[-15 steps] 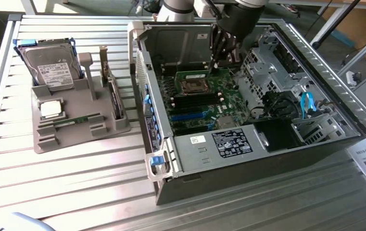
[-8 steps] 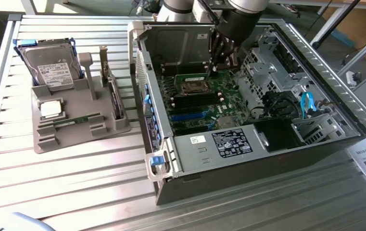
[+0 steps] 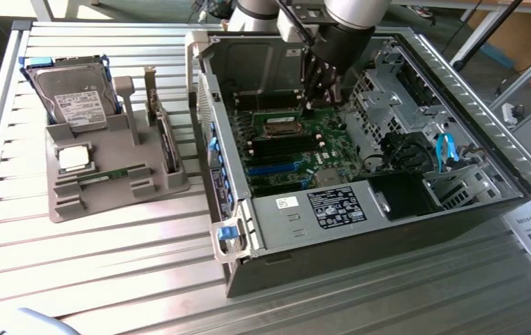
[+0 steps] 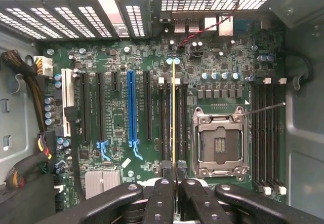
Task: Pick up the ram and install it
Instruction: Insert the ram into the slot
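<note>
My gripper (image 4: 173, 181) is shut on the ram (image 4: 173, 117), which I see edge-on as a thin yellow line running between the two fingers. In the wrist view the stick hangs over the black memory slots (image 4: 167, 125) just beside the empty processor socket (image 4: 220, 143) on the green motherboard (image 4: 116, 122). The exterior view has the gripper (image 3: 319, 105) lowered inside the open computer case (image 3: 451, 91), above the motherboard (image 3: 284, 150). I cannot tell whether the stick touches a slot.
A grey holder (image 3: 65, 202) stands at the exterior view's left with a silver hard drive (image 3: 75, 98), a square processor chip (image 3: 75, 157) and another green stick (image 3: 107, 174). Case walls, drive cages (image 3: 386, 91) and cables (image 3: 446, 150) hem in the gripper.
</note>
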Tool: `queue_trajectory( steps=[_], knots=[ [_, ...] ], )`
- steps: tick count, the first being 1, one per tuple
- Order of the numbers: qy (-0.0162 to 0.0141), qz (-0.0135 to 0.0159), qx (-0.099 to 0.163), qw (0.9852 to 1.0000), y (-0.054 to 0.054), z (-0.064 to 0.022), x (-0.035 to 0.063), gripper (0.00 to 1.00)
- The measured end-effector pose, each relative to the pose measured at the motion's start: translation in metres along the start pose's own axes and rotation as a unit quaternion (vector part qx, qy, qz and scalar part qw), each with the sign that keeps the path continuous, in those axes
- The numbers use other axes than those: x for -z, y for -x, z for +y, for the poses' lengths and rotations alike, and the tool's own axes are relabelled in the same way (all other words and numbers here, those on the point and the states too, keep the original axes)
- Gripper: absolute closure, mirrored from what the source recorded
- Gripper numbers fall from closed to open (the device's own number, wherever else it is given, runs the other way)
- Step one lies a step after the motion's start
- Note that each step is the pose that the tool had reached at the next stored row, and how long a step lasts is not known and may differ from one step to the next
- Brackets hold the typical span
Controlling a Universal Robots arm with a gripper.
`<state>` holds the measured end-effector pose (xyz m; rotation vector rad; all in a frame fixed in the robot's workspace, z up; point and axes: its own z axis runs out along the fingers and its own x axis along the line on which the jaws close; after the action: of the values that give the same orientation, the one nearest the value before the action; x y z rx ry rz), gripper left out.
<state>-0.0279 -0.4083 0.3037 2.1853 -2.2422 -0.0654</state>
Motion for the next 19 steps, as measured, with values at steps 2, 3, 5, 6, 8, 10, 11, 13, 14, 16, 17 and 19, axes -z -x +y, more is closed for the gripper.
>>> queue_trajectory(
  steps=[2,3,5,6,8,10,11,13,14,16,17,19],
  knots=[
    [0.0,0.0,-0.001,1.0,0.0,-0.0001,-0.0029,0.88],
    [0.0,0.0,-0.001,1.0,0.0,-0.0002,-0.0042,0.88],
    [0.0,-0.0001,-0.001,1.0,0.0,-0.0002,-0.0068,0.88],
    [-0.0001,0.0,-0.002,1.0,0.0,-0.0003,-0.0084,0.88],
    [-0.0001,-0.0001,-0.002,1.0,0.0,-0.0004,-0.0109,0.88],
    [-0.0001,-0.0001,-0.003,1.0,0.0,-0.0005,-0.0134,0.88],
    [-0.0001,-0.0001,-0.003,1.0,0.0,-0.0005,-0.0145,0.88],
    [-0.0001,0.0,-0.003,1.0,0.0,-0.0005,-0.0151,0.88],
    [-0.0001,-0.0001,-0.003,1.0,0.0,-0.0005,-0.0151,0.88],
    [-0.0001,0.0,-0.003,1.0,0.0,-0.0005,-0.0151,0.88],
    [-0.0001,-0.0001,-0.003,1.0,0.0,-0.0006,-0.0151,0.88],
    [-0.0001,-0.0001,-0.003,1.0,0.0,-0.0025,-0.0151,0.88]
  ],
)
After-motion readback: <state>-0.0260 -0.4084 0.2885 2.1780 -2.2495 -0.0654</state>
